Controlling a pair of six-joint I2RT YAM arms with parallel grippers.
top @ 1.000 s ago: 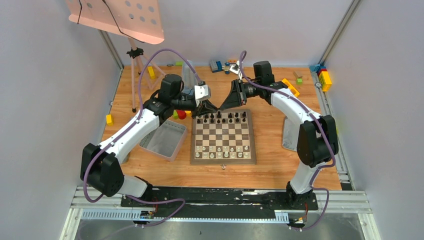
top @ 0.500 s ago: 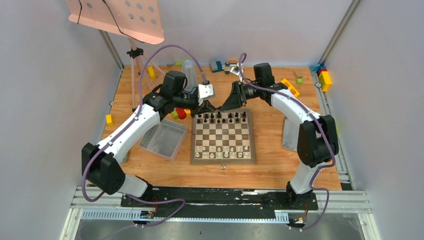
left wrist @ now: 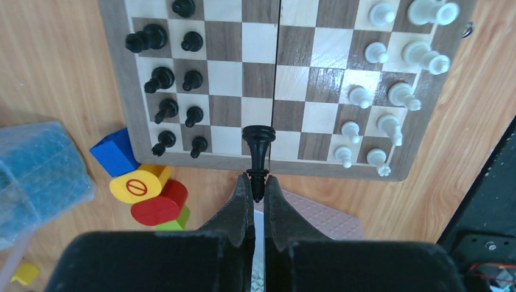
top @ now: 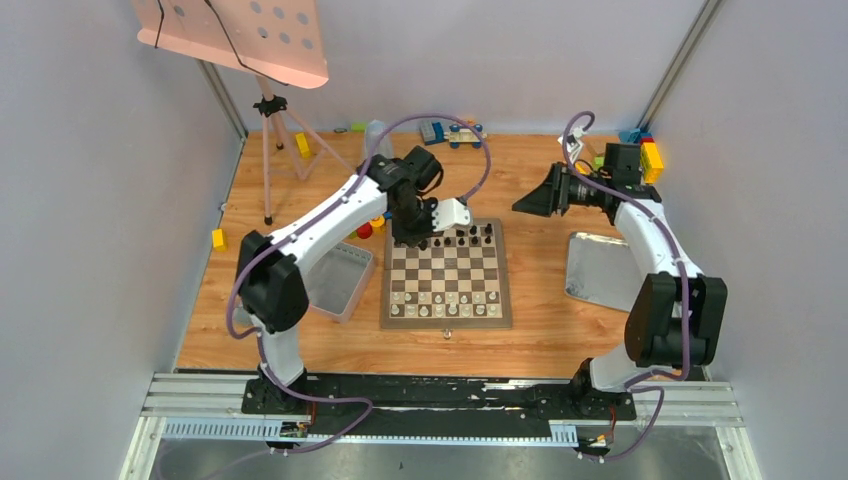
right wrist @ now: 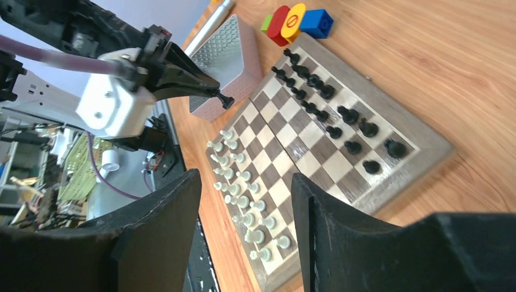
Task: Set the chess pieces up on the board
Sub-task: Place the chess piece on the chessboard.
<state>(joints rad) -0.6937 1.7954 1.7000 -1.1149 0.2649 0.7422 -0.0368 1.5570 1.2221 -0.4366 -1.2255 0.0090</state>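
A tall black chess piece, possibly a bishop, was clamped by its head in the left gripper at the centre, over the left side of the checkered wooden board, ready for placing. The right gripper was held spread and empty at upper right, out of the way.
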